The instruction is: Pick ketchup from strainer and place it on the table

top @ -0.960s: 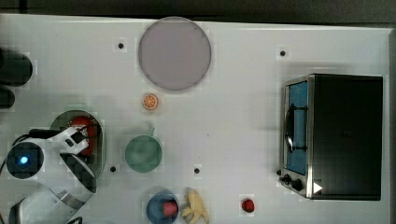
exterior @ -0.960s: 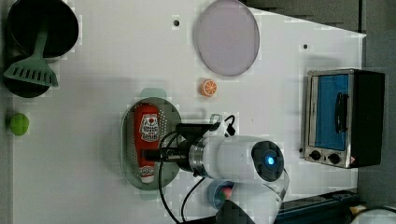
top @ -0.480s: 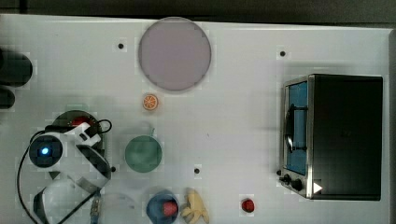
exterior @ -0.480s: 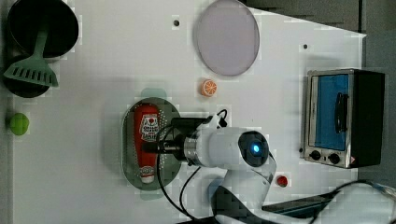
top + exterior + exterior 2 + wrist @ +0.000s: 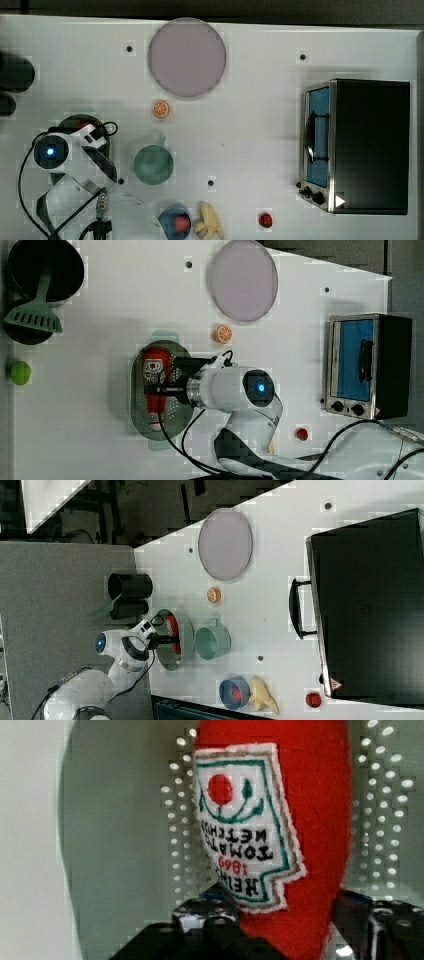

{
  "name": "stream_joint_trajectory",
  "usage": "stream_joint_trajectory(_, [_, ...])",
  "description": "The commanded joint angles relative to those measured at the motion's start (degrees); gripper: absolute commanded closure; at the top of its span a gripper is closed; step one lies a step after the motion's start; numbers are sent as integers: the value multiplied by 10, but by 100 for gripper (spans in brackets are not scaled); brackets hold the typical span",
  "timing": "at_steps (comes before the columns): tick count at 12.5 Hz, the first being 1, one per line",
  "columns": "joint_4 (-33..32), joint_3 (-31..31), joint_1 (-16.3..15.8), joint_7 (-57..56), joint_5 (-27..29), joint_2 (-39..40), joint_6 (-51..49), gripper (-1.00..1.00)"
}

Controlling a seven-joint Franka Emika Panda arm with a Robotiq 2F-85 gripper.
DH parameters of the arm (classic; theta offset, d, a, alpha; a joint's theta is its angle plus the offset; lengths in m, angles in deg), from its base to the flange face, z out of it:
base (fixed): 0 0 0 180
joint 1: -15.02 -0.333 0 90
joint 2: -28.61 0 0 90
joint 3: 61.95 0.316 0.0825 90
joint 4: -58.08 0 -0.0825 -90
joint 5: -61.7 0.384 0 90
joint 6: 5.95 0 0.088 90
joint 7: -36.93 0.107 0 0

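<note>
Right, I see one ketchup (image 5: 156, 384) bottle lying lengthwise in the one strainer (image 5: 138, 405), and my gripper (image 5: 161, 388) has a finger (image 5: 200, 912) on either side of its body; whether they're clamped tight I cannot tell. Beside the strainer, toward the toaster oven (image 5: 367, 145), sits one green cup (image 5: 153, 164). Bare table (image 5: 250, 120) lies open between cup and oven. One lilac plate (image 5: 186, 56) sits near the far edge

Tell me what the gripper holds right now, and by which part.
The gripper straddles the ketchup at mid-body, just below the label, a finger on each side. The bottle lies in the strainer; whether the grip is firm cannot be told.
</note>
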Motion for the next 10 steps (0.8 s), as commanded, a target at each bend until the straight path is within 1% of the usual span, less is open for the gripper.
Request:
stream_joint_trajectory(1, [6, 17, -5, 31, -4, -51, -41, -13])
stream_joint_trajectory(3, [5, 30, 3, 31, 10, -100, -90, -13])
stream_joint_trajectory(7, [14, 47, 26, 26, 104, -219, -149, -13])
stream_joint_trajectory(10, [36, 40, 57, -20, 132, -288, -229, -13])
